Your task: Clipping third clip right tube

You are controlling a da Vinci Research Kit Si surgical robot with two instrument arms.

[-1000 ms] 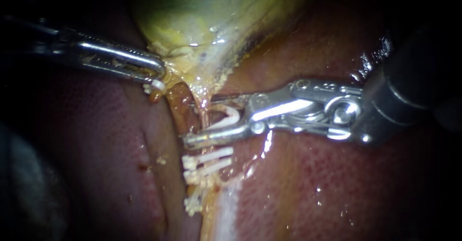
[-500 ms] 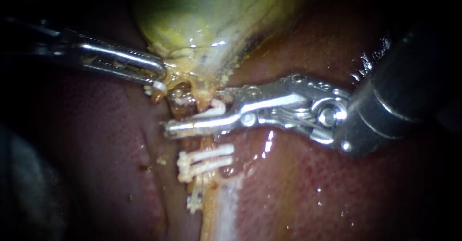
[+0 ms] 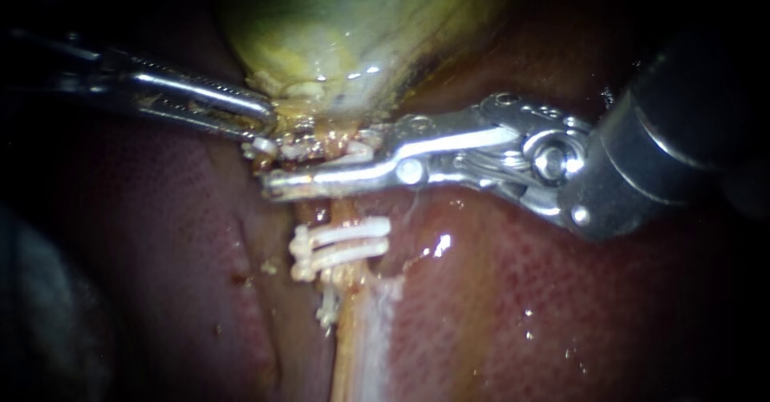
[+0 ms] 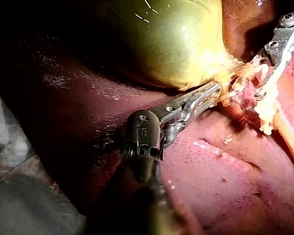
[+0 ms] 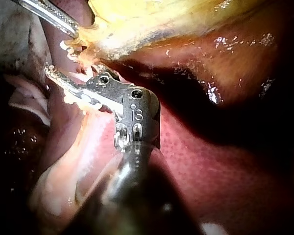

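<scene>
The right tube runs down from the neck of the green-yellow gallbladder. My right instrument lies across the tube just under that neck. Its jaws stand close together on a white clip and straddle the tube. Below them two white clips sit side by side on the same tube. My left instrument is shut on yellow tissue at the gallbladder's neck, also seen in the left wrist view. In the right wrist view the right instrument reaches under the gallbladder.
Red liver lies on both sides of the tube. A further small white clip sits lower on the tube. The right instrument's dark shaft fills the upper right. Grey cloth shows beside the left instrument's shaft.
My right instrument has moved up the tube toward the gallbladder's neck and further left, and its jaws have drawn closer together on the clip. The left instrument has held still.
</scene>
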